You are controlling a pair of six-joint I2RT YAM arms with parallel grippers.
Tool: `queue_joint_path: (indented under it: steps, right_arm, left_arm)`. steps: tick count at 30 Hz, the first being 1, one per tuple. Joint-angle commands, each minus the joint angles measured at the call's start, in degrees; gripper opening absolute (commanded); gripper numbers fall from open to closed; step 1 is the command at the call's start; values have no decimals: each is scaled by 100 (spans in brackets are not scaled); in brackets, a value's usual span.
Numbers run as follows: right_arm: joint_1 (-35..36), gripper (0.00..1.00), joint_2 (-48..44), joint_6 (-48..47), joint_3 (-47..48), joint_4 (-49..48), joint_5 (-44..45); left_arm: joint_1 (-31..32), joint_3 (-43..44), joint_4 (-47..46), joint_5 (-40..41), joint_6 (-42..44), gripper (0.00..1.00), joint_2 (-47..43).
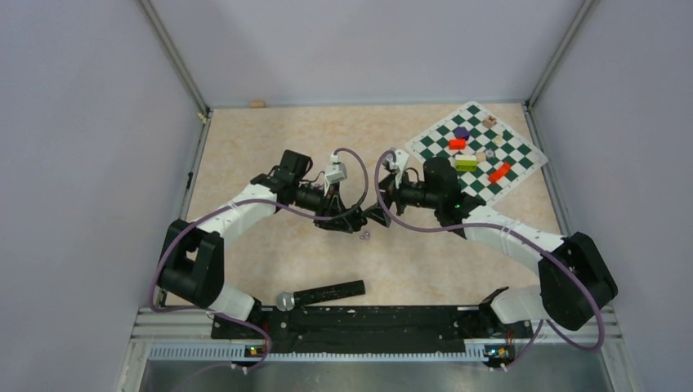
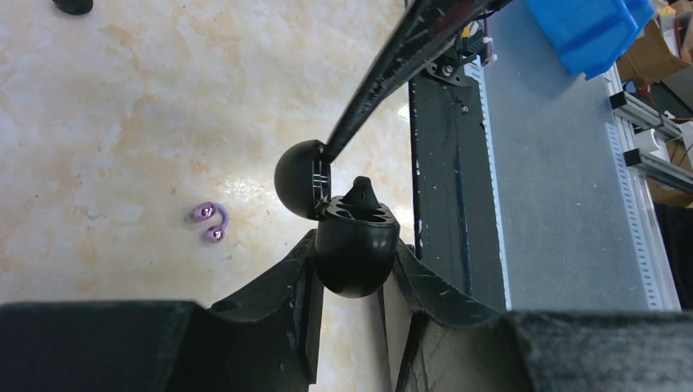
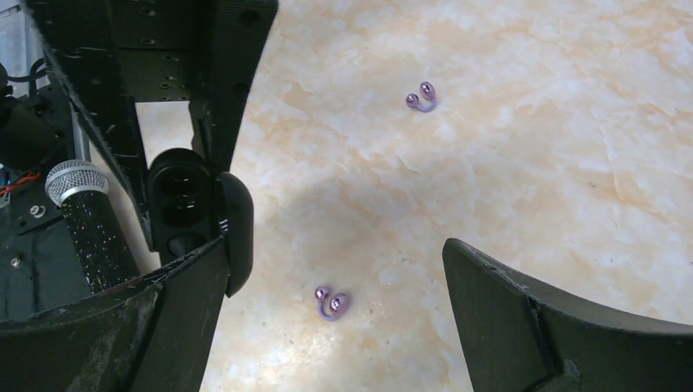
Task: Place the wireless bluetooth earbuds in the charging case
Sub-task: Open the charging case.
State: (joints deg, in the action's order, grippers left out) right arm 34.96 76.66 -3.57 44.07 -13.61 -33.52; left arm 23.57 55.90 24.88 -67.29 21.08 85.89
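My left gripper (image 2: pixel 355 245) is shut on the base of a black oval charging case (image 2: pixel 355 265), held above the table with its lid (image 2: pixel 296 175) hinged open. A small black pointed piece (image 2: pixel 359 191), perhaps a black earbud, sticks up from the case's tray. My right gripper (image 3: pixel 335 245) is wide open; its left finger (image 3: pixel 184 302) lies against the case lid (image 3: pixel 239 224). Two lilac earbuds lie on the table, one (image 3: pixel 332 302) between the right fingers and one (image 3: pixel 422 98) farther off. One lilac earbud shows in the left wrist view (image 2: pixel 208 223) and in the top view (image 1: pixel 365 236).
A black microphone (image 1: pixel 323 294) lies near the front rail. A green-and-white chessboard (image 1: pixel 434 145) with coloured blocks sits at the back right. A dark object (image 2: pixel 72 5) lies at the top left edge of the left wrist view.
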Motion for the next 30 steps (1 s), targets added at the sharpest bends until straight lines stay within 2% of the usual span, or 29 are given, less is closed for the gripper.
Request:
queue_joint_path:
  steps: [1, 13, 19, 26, 30]
  right_arm:
    - [-174, 99, -158, -169, 242, 23, 162]
    - [-173, 99, -386, 212, 336, 130, -721]
    - [-231, 99, -690, 257, 364, 180, -779]
    - [-875, 99, -697, 477, 426, 268, -830]
    - [-1371, 90, -268, 420, 571, 505, -784]
  left_arm:
    - [49, -9, -11, -447, 8, 0, -61]
    - [51, -18, -11, -417, 18, 0, -55]
    - [51, -8, -14, -408, 19, 0, -28]
    - [51, 42, 107, -336, 108, 0, -80]
    - [47, 101, 232, -276, 221, 0, -132]
